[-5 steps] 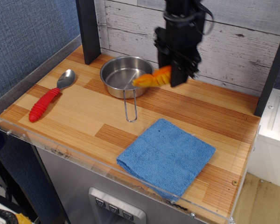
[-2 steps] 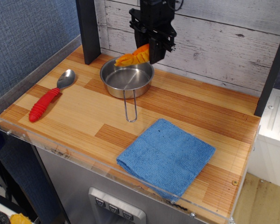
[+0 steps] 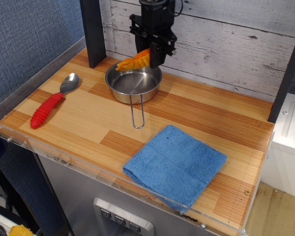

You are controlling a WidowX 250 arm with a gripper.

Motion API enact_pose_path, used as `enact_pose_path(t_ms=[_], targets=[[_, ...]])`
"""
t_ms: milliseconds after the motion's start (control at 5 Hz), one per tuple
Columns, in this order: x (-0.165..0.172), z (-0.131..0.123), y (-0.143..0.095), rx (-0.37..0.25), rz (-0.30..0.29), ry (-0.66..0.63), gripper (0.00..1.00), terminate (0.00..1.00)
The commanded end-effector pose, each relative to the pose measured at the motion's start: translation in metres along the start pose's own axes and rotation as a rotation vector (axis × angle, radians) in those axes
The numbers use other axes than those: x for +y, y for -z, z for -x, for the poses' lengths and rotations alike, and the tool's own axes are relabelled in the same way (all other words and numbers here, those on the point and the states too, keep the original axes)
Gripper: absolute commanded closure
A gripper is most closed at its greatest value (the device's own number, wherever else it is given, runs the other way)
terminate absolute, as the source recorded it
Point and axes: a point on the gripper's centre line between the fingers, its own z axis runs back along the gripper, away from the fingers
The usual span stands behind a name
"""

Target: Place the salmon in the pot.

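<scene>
The salmon [image 3: 132, 61] is a small orange toy piece with a yellower tip pointing left. My black gripper [image 3: 148, 56] is shut on its right end and holds it in the air above the far rim of the pot [image 3: 133, 82]. The pot is a shallow shiny steel pan on the wooden counter, with its thin wire handle [image 3: 137, 113] pointing toward the front. The inside of the pot shows nothing in it.
A spoon with a red handle [image 3: 51, 102] lies at the left of the counter. A blue cloth [image 3: 175, 164] lies at the front right. A black post [image 3: 93, 32] stands left of the pot, and a plank wall runs close behind the gripper.
My gripper has carried the salmon left and toward the back, from right of the pot to above its far rim.
</scene>
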Motion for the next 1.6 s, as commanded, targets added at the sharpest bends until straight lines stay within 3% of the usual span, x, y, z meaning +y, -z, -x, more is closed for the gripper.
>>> enact_pose_path(t_ms=[0, 400, 600, 1200, 1400], targets=[[0.016, 0.022, -0.013, -0.035, -0.026, -0.026, 1.00, 0.00], [0.002, 0.034, -0.006, -0.032, -0.010, 0.011, 1.00, 0.00], [-0.003, 0.031, -0.004, -0.002, -0.013, 0.000, 0.00, 0.00], [-0.009, 0.031, -0.007, -0.007, -0.016, -0.003, 0.00, 0.00], [-0.008, 0.033, -0.020, -0.044, -0.005, -0.015, 0.00, 0.00]])
